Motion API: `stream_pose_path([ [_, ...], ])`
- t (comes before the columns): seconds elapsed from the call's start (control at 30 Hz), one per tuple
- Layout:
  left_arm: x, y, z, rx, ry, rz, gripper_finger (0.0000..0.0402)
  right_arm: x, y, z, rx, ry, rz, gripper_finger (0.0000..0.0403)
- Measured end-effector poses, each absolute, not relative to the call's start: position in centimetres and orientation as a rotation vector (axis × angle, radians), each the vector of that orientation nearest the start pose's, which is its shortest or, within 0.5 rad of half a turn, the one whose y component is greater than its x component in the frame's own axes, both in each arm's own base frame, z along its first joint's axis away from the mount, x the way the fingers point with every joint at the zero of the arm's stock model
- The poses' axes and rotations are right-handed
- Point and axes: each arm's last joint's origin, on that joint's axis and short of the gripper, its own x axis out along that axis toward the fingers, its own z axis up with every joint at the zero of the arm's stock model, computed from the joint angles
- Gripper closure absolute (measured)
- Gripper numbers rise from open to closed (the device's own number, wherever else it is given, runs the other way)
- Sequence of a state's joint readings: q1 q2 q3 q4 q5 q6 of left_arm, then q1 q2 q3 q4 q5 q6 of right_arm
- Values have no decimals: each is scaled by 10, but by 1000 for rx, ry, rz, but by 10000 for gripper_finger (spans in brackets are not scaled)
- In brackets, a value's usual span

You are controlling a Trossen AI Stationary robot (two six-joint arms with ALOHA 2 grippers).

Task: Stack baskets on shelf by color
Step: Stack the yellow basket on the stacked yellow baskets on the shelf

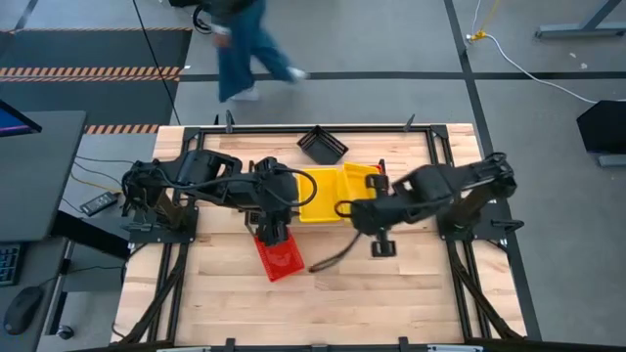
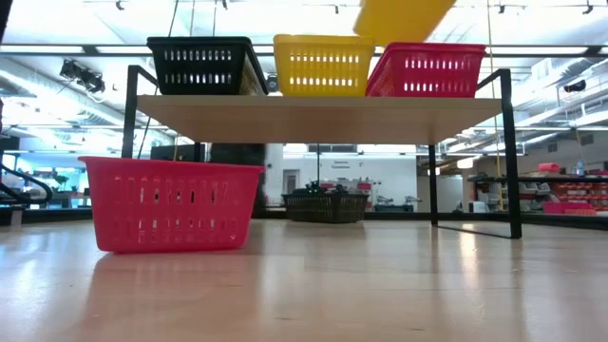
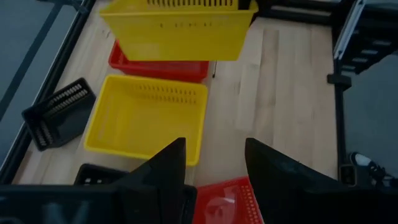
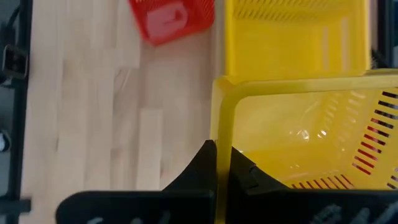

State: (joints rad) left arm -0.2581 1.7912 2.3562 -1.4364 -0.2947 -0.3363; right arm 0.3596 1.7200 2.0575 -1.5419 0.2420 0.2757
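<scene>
The shelf carries a black basket, a yellow basket and a red basket side by side. My right gripper is shut on a second yellow basket, held in the air above the shelf; it also shows in the low view. My left gripper is open and empty, high above a red basket that stands on the tabletop in front of the shelf. My right gripper holds the yellow basket by the upper rim of one side wall, one finger inside the basket and one outside. The basket is lifted clear and tilted, above the red basket on the shelf.
A black basket lies askew on the table's far side behind the shelf. A person walks on the floor beyond the far edge. Bare wood lies along the near side of the table.
</scene>
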Motion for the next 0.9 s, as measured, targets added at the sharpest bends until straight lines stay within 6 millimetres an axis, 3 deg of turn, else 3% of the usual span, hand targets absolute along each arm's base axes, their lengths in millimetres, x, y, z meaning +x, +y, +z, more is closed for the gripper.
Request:
stream_pose_path([
  [0.17, 300, -69, 469, -69, 855, 185, 230, 314, 91, 412, -115, 1096, -56, 398],
  [0.47, 269, -49, 486, -83, 850, 222, 230, 350, 86, 398, -107, 1052, -33, 398],
  [0.9, 249, -39, 498, -93, 811, 233, 230, 363, 80, 390, -78, 1050, -38, 394],
])
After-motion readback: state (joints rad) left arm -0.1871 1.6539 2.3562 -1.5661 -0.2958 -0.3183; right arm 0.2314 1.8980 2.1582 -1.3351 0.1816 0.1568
